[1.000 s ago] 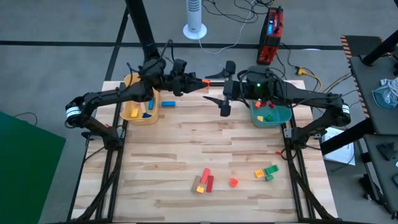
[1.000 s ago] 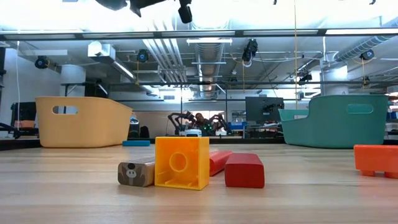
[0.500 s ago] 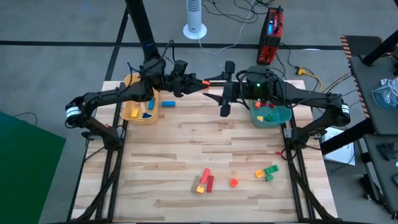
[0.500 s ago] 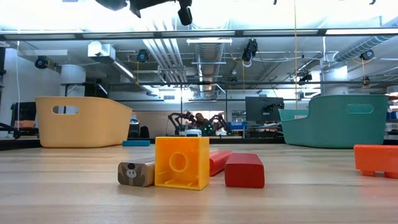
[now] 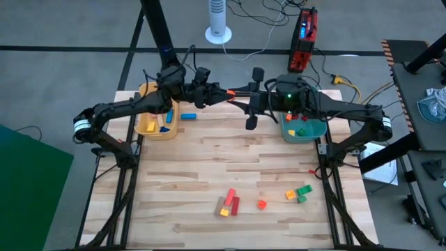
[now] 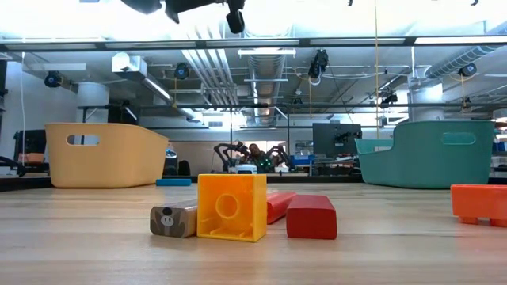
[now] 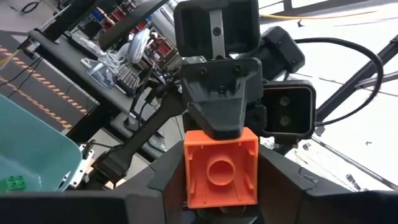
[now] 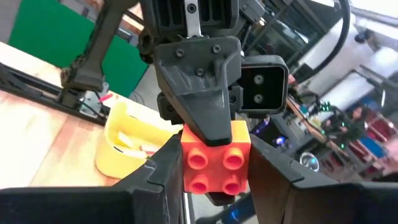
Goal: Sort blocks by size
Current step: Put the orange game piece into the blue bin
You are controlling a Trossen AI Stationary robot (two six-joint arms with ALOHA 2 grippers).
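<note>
Wooden bench (image 5: 209,167) fills my overhead feed, with both arms meeting high above its far edge, between the yellow bin (image 5: 155,120) on the left and the teal bin (image 5: 304,129) on the right. My left gripper (image 5: 224,93) and my right gripper (image 5: 242,106) face each other tip to tip, and an orange block (image 7: 221,167) sits between them. From the left wrist I see its hollow underside, from the right wrist its four studs, and in each view the other arm's jaws are closed down on it; both pairs of jaws appear clamped on this one block. Near the front of the bench lie loose blocks: a red and yellow cluster (image 5: 228,203), a small red-orange cube (image 5: 261,204), and a green and orange group (image 5: 299,192). A blue bar (image 5: 188,116) rests just beside the yellow bin.
</note>
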